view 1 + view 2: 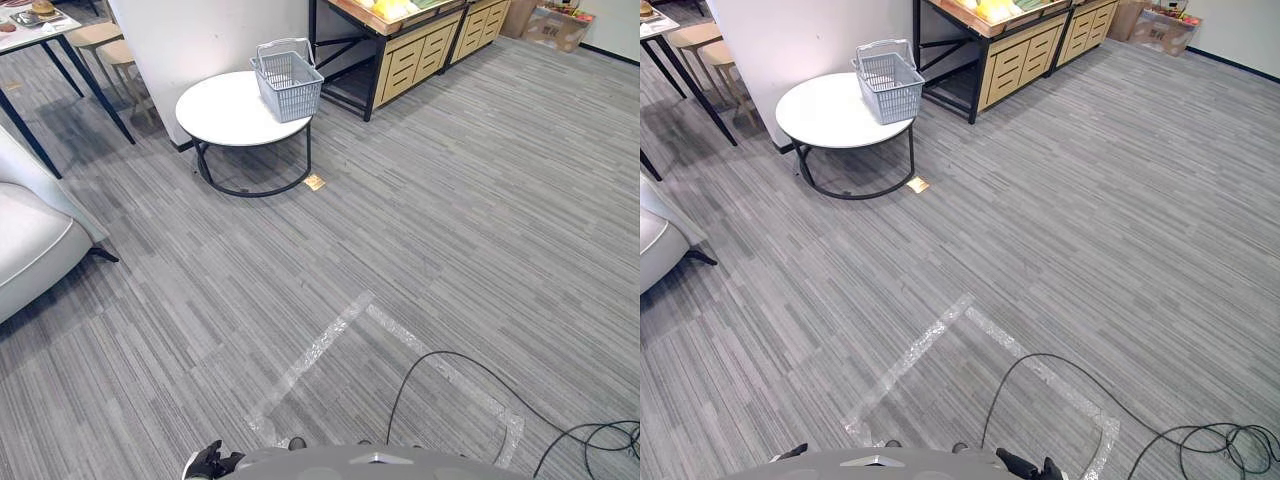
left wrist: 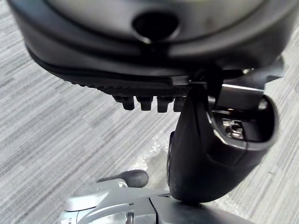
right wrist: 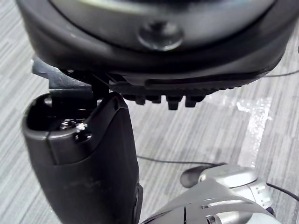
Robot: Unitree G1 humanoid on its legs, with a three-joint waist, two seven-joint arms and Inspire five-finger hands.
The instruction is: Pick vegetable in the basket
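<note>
A grey wire basket [image 1: 288, 80] with its handle up stands empty on the right edge of a round white table [image 1: 225, 115] far ahead on the left. Behind it, a wooden shelf stand [image 1: 400, 50] bears yellow-green produce [image 1: 390, 8] on top. My left hand [image 1: 210, 462] hangs low at my side, far from the basket, and my right hand [image 1: 1032, 467] does the same. In the wrist views the left hand's thumb [image 2: 201, 154] and the right hand's thumb [image 3: 88, 168] stand relaxed over bare carpet, with nothing held.
A white sofa [image 1: 30, 245] stands at the left. A dark-legged table [image 1: 30, 22] with food and two stools [image 1: 100, 40] are at the far left. A white pillar [image 1: 200, 30] rises behind the round table. Clear tape lines [image 1: 330, 335] mark the grey carpet. A cardboard box [image 1: 555, 25] sits far right.
</note>
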